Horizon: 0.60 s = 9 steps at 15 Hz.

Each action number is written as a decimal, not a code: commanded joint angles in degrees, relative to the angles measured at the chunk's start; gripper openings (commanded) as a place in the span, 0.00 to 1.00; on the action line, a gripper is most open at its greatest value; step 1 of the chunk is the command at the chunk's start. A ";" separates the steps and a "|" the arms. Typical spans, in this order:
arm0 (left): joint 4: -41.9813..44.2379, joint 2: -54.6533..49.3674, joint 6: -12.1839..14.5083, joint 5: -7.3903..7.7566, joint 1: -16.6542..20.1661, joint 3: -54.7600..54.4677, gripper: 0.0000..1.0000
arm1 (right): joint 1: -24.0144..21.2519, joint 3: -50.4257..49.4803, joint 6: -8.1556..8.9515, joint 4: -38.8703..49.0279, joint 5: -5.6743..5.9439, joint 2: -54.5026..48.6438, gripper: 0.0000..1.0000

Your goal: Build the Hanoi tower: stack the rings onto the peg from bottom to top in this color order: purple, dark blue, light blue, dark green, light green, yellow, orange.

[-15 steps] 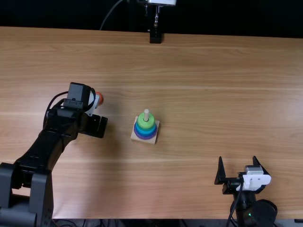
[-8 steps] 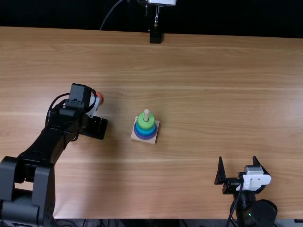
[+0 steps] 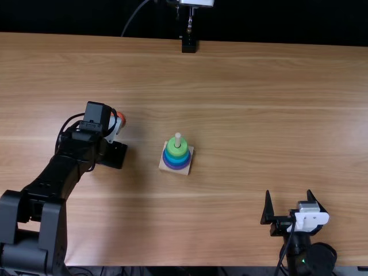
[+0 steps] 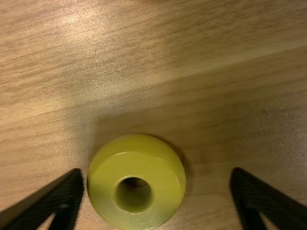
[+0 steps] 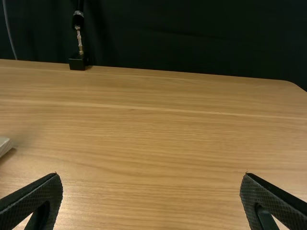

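Observation:
In the top view my left gripper [image 3: 112,154] is low over the left part of the table, beside an orange ring [image 3: 121,118] partly hidden by its wrist. In the left wrist view a yellow ring [image 4: 165,191] lies flat, hole up, between the spread fingers of the left gripper [image 4: 157,176], closer to one of them. The peg [image 3: 177,137] stands upright, a light green ring [image 3: 177,147] uppermost, with light blue, dark blue and purple bands below. My right gripper [image 3: 288,193] is parked open near the front edge; in the right wrist view that gripper [image 5: 151,176] holds nothing.
The peg's square wooden base [image 3: 189,158] sits left of the table's middle; its corner [image 5: 4,145] also shows in the right wrist view. A black stand [image 3: 189,43] is at the table's far edge.
The left arm has shifted slightly, and the visible black finger of its gripper has moved a little to the left in the top view. The right arm and the peg have stayed still.

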 commanded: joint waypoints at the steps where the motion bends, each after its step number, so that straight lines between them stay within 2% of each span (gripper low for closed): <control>1: -0.12 0.42 0.83 0.79 -0.12 1.11 0.07 | -0.55 -2.89 -0.01 -4.39 -0.30 -0.73 1.00; 4: -0.43 0.33 0.83 0.79 0.14 1.11 0.00 | -0.55 -2.89 -0.11 -4.39 -0.41 -0.73 1.00; 9: -1.49 -0.81 0.62 0.27 -0.04 2.69 0.00 | -0.55 -2.89 -0.01 -4.39 -0.30 -0.73 1.00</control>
